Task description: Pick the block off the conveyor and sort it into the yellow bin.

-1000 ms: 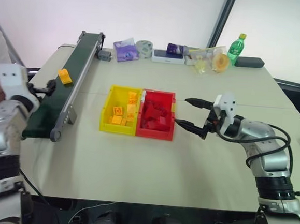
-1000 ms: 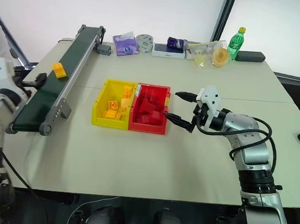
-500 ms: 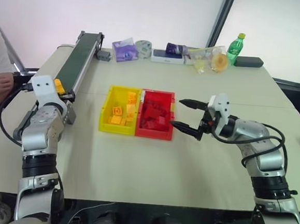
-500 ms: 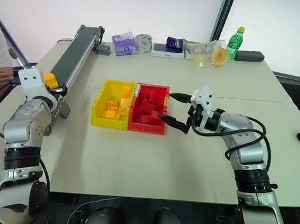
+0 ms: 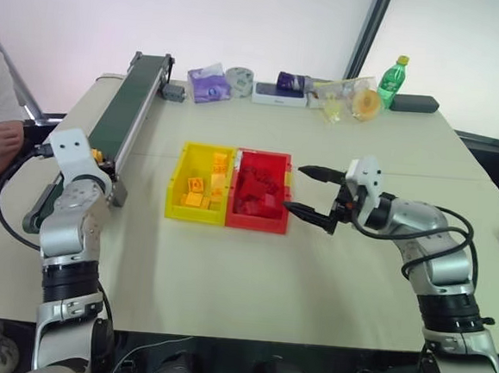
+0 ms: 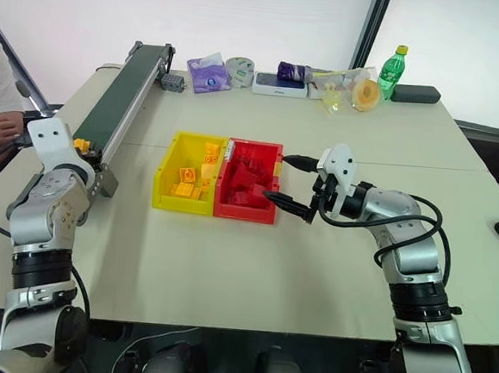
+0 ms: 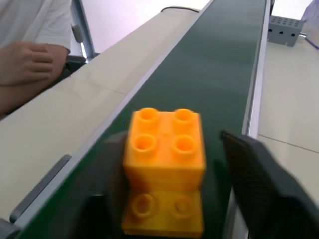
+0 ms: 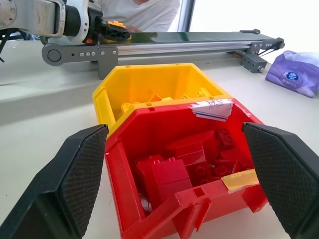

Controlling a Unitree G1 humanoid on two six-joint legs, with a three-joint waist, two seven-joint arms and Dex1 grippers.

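Silver-grey metal arms, black joint rings, black cables looping along forearms. White block-shaped housing on each wrist. Left hand (image 5: pixel 99 155) and right hand (image 5: pixel 312 193): two black tapered fingers (image 8: pixel 79 174) each, textured pads.

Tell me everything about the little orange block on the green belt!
The block is a small yellow-orange toy brick that looks like shiny plastic. It has four round hollow studs on top in a square, and two more studs on a lower step at its front. It sits upright on the dark green conveyor, near the belt's end. The left gripper is closing around it, one black finger on each side.
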